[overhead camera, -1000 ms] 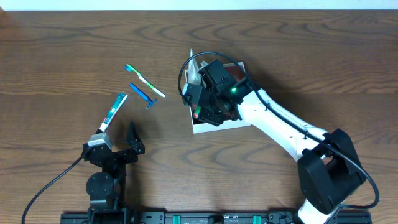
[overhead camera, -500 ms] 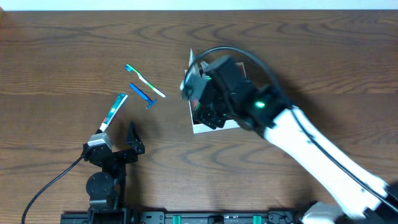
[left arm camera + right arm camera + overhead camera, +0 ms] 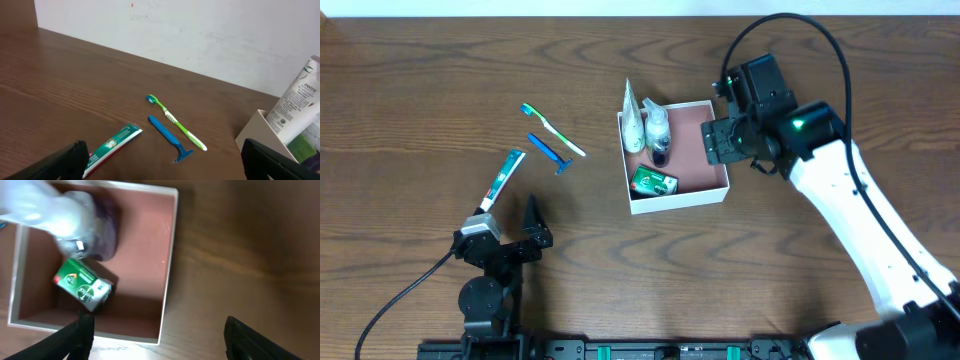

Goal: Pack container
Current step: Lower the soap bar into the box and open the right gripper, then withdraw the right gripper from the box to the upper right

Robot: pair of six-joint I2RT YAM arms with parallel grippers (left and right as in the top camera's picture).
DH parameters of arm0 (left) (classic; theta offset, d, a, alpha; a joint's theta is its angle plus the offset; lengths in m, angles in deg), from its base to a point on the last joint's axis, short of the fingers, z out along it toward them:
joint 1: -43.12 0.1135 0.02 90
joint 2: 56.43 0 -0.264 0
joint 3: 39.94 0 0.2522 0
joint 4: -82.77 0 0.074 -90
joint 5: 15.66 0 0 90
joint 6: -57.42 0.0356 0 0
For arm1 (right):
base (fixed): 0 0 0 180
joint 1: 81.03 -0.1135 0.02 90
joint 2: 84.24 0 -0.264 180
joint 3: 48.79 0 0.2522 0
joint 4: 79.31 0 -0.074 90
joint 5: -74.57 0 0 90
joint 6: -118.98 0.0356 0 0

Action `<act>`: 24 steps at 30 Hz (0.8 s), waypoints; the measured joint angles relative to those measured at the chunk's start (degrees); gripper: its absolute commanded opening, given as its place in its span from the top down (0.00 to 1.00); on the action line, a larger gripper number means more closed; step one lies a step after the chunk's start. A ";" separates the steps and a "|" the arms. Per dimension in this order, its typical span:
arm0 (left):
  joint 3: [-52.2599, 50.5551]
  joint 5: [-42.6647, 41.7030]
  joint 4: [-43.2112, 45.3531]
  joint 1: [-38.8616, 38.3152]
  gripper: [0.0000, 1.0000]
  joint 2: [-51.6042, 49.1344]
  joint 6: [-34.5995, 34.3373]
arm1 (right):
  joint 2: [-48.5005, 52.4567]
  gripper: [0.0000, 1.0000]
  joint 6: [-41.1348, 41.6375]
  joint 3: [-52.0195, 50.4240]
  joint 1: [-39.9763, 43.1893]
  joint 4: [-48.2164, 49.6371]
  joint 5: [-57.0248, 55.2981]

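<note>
The container (image 3: 696, 150) is a square white box with a pink floor, right of the table's middle. In it stand a white tube (image 3: 633, 118) and a clear bottle (image 3: 658, 130), and a green box (image 3: 653, 181) lies beside them. My right gripper (image 3: 728, 140) hovers open and empty over the container's right wall (image 3: 170, 255). In the right wrist view, the green box (image 3: 84, 287) and bottle (image 3: 75, 215) lie left of the right gripper (image 3: 157, 340). My left gripper (image 3: 510, 232) rests open at the front left, right by the toothpaste tube.
A green toothbrush (image 3: 553, 130), a blue razor (image 3: 550, 152) and a toothpaste tube (image 3: 502, 178) lie on the wood left of the container. The left wrist view shows the toothbrush (image 3: 175, 122), razor (image 3: 170, 139), toothpaste (image 3: 112, 150) and the container's corner (image 3: 255, 131).
My right arm has risen out of the container and swung right, its jaws spreading wider. The items it hid now show inside. The left arm has not moved.
</note>
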State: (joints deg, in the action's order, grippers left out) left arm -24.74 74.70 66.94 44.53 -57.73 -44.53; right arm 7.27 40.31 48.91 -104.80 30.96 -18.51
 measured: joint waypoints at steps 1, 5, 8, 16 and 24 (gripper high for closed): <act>0.00 0.02 0.02 0.00 0.02 0.00 -0.02 | 1.01 0.20 0.87 0.00 0.42 -0.26 0.07; 0.00 0.02 0.00 0.00 0.02 0.00 0.00 | 5.11 0.21 3.50 0.00 0.79 -0.52 0.17; 0.00 0.02 0.02 0.00 0.02 0.00 -0.02 | 8.31 0.23 4.85 0.00 0.79 -0.48 0.55; 0.00 0.02 0.00 0.00 0.02 0.00 0.00 | 11.10 0.23 6.32 -0.02 0.79 0.04 0.76; 0.00 0.02 0.00 0.00 0.02 0.00 0.00 | 11.10 0.23 6.51 -0.20 0.98 0.00 -0.42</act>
State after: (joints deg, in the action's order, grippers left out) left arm -24.74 74.72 66.94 44.53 -57.73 -44.53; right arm 18.37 46.83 48.71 -103.82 30.96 -18.92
